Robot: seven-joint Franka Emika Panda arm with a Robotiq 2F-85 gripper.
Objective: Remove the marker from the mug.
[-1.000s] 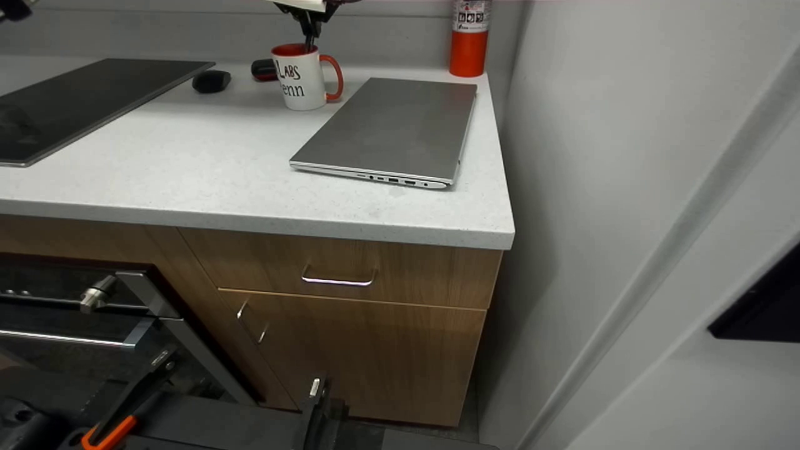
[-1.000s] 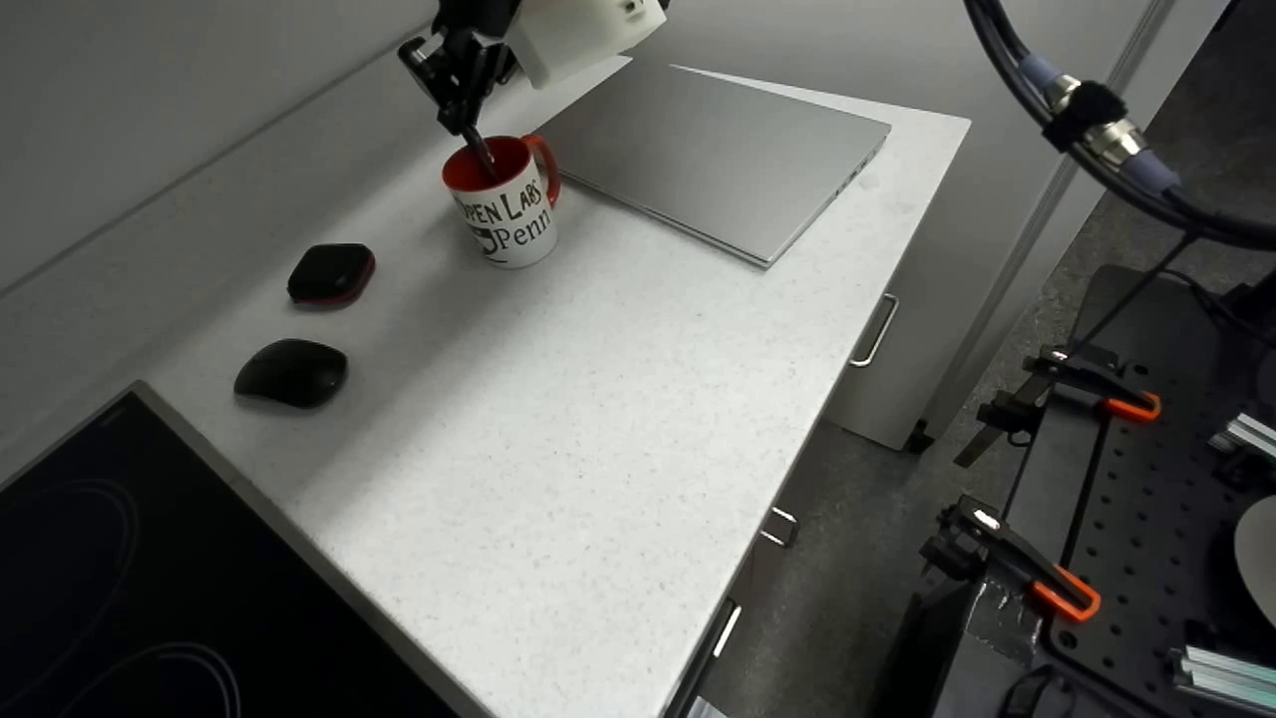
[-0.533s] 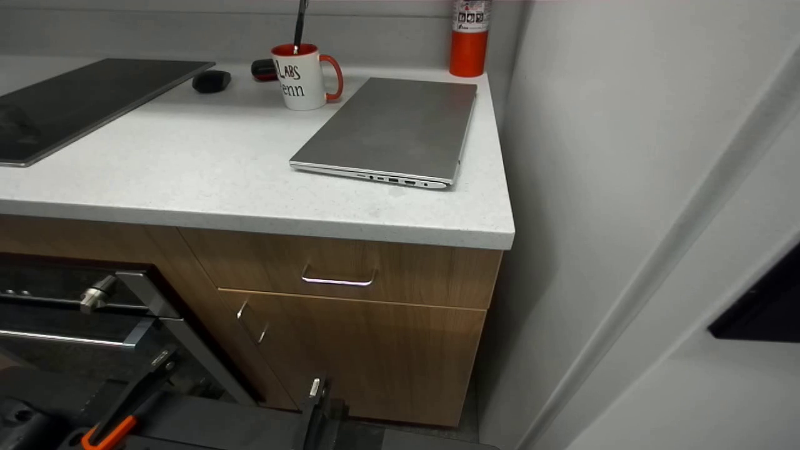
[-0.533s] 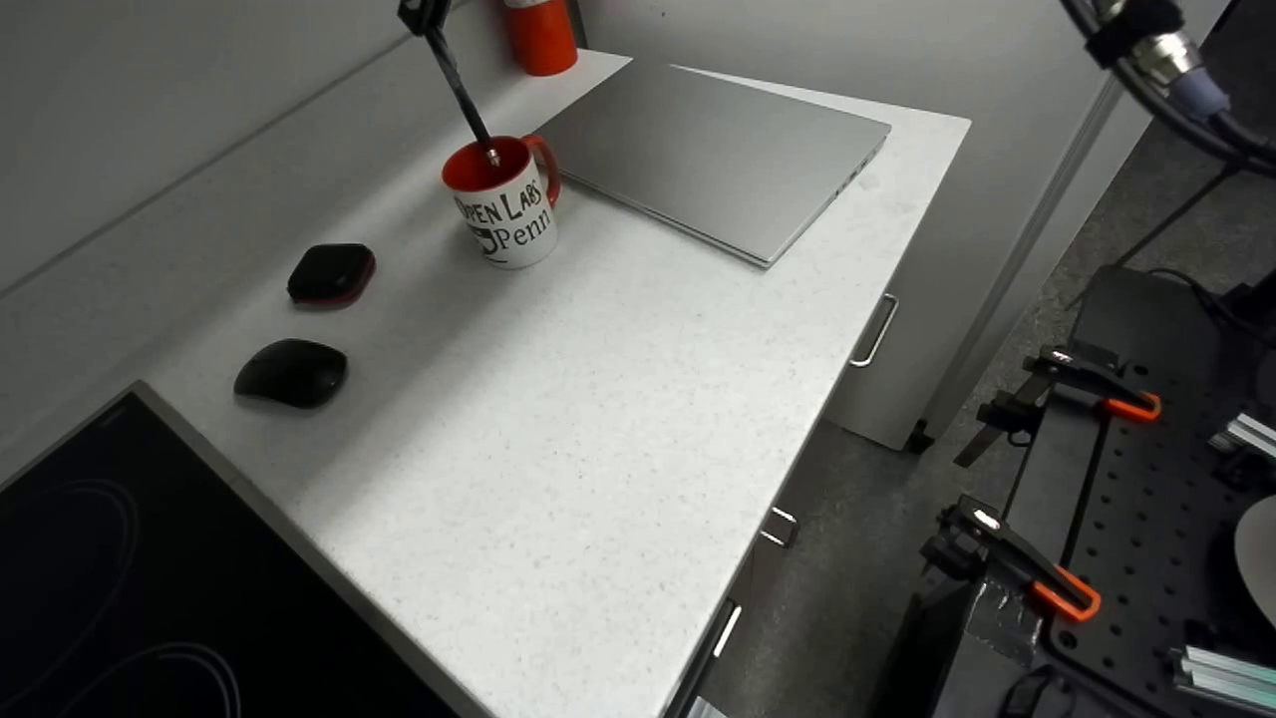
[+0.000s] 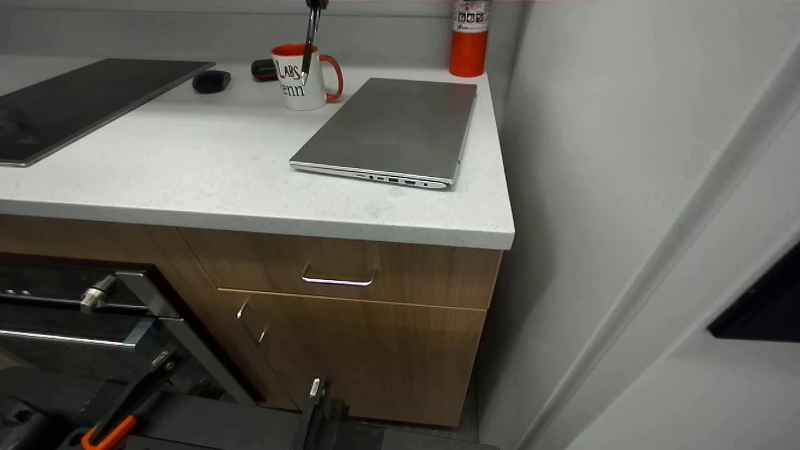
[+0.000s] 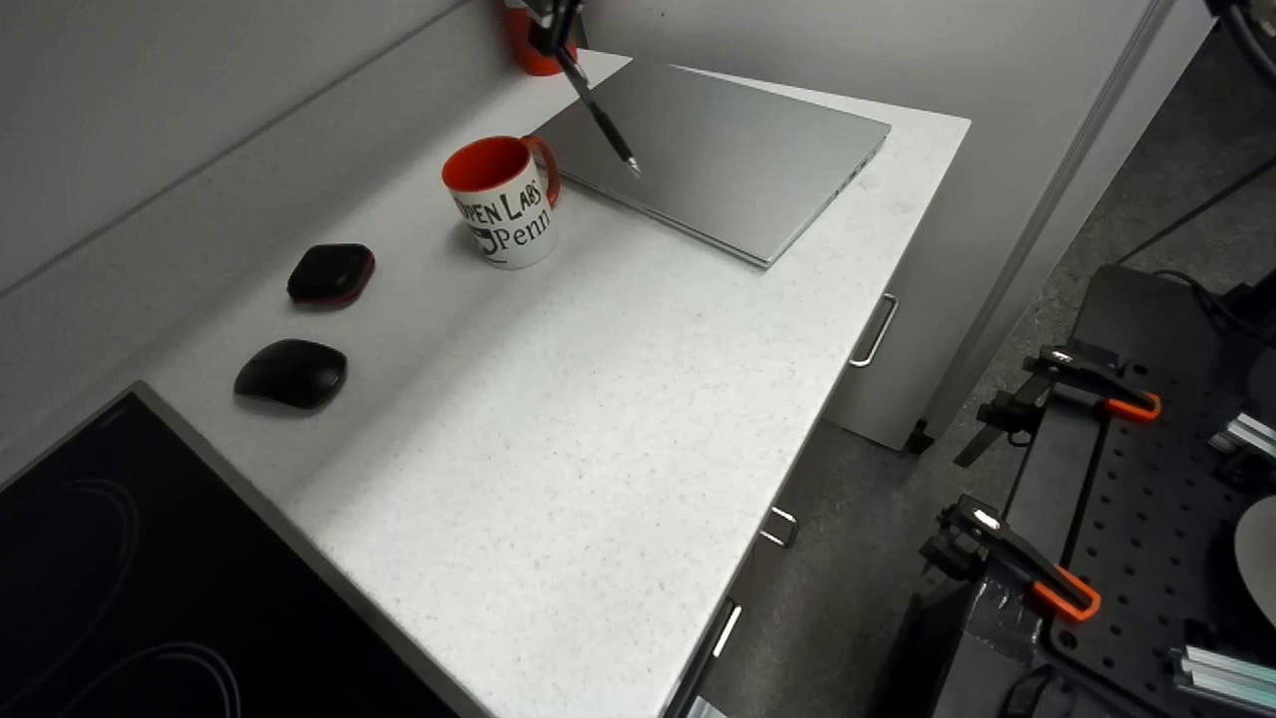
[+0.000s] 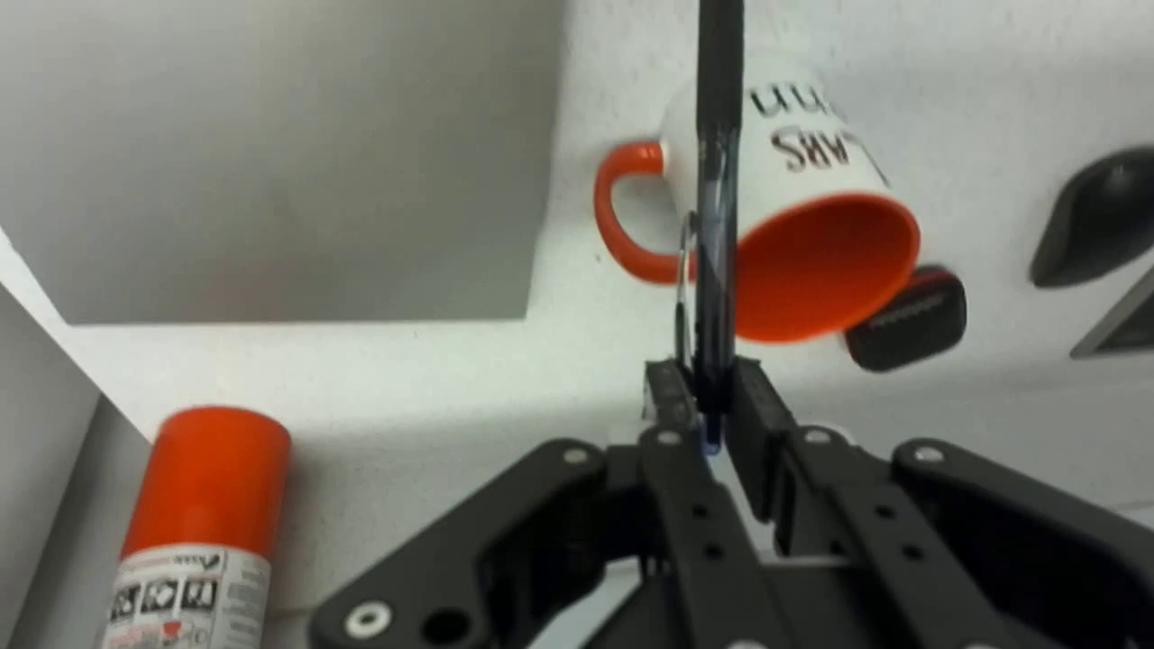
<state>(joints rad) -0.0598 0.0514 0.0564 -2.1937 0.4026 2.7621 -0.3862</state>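
Note:
The marker [image 7: 718, 180], a thin dark stick with a clip, is pinched between the fingertips of my gripper [image 7: 708, 388], which is shut on it. In an exterior view the marker [image 6: 603, 118] hangs tilted beside the mug, with its tip in front of the laptop. In an exterior view the marker [image 5: 310, 47] crosses in front of the mug's side. The mug [image 6: 508, 214], white with red rim, handle and inside, stands upright on the counter. It also shows in the wrist view [image 7: 766, 162]. Most of my gripper [image 6: 558, 40] is cut off in the exterior views.
A closed grey laptop [image 6: 718, 150] lies beside the mug's handle. A red canister [image 5: 469, 53] stands at the back corner by the wall. A black rounded lump [image 6: 332, 274], a black mouse [image 6: 292, 374] and a dark cooktop [image 6: 130, 568] are on the mug's other side.
The marker has come up out of the mug in my gripper. Then it has moved sideways past the mug's handle toward the laptop. The mug has not moved.

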